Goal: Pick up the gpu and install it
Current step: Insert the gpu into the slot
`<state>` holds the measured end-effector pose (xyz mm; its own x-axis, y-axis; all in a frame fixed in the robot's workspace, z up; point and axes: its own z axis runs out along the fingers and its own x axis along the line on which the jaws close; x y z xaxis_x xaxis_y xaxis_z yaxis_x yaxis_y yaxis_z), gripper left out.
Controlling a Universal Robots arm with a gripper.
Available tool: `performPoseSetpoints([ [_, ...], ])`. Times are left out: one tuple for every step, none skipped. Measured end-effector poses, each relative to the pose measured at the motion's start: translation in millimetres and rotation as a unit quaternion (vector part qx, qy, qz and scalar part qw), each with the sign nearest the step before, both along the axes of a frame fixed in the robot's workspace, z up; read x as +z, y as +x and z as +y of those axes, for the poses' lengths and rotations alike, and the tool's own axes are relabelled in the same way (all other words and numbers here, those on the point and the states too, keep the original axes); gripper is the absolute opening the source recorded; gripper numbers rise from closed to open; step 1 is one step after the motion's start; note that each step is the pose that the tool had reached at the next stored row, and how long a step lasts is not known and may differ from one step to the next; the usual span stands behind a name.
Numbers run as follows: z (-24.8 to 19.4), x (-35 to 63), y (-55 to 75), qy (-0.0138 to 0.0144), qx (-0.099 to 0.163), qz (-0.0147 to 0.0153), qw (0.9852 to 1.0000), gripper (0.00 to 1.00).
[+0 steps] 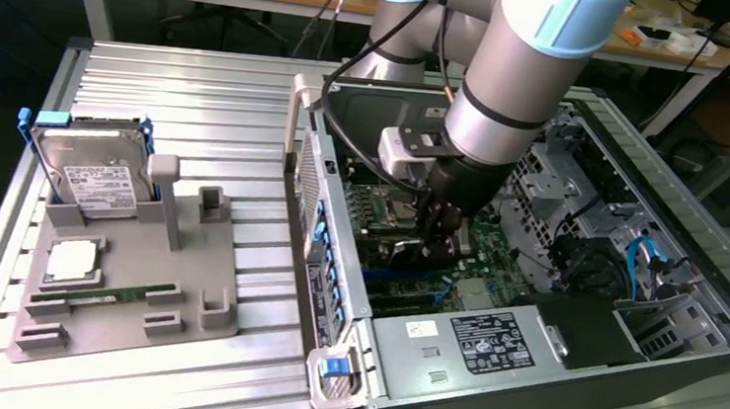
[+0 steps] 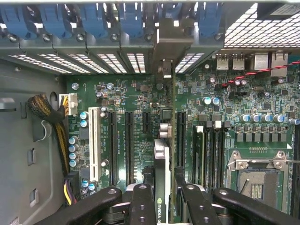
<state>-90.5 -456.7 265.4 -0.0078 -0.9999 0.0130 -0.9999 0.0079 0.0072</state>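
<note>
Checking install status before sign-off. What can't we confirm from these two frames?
- gpu: seen edge-on in the wrist view, claw fingers cover its sides; fan and board face hidden.
- Seating in the motherboard slot: card edge blocks the contact line in the wrist view; arm blocks it in the exterior view.

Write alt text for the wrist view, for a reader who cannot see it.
The gripper holds the gpu edge-on over a green motherboard inside an open computer case, above the long black expansion slots. Blue slot clips line the case wall beyond, and an empty processor socket sits to one side.
</note>
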Motion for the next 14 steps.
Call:
performPoseSetpoints([
  [-0.1,0.0,0.0,0.0000,-0.001,0.0000,1.0000,0.27],
  [-0.2,0.0,-0.1,0.0000,-0.001,0.0000,1.0000,0.27],
  [-1.2,0.0,0.0,-0.0001,-0.002,0.0000,1.0000,0.27],
  [-1.7,0.0,0.0,0.0000,-0.004,0.0000,1.0000,0.27],
  [-2.8,0.0,0.0,0.0000,-0.005,0.0000,1.0000,0.27],
  [-3.1,0.0,0.0,0.0000,-0.006,0.0000,1.0000,0.27],
  [-3.1,-0.1,0.0,0.0000,-0.006,0.0000,1.0000,0.27],
  [-3.1,-0.1,0.0,-0.0001,-0.006,0.0000,1.0000,0.27],
  [-3.1,-0.2,0.0,-0.0001,-0.006,0.0001,1.0000,0.27],
  [-3.1,-0.7,0.0,0.0000,-0.006,0.0000,1.0000,0.27],
  [-3.0,-1.4,0.0,0.0000,-0.006,0.0000,1.0000,0.27],
  [-2.6,-2.2,0.0,-0.0001,-0.007,0.0001,1.0000,0.27],
  [-2.0,-2.9,-0.1,-0.0001,-0.007,0.0001,1.0000,0.27],
  [-1.3,-3.4,-0.1,-0.0001,-0.007,0.0001,1.0000,0.27],
])
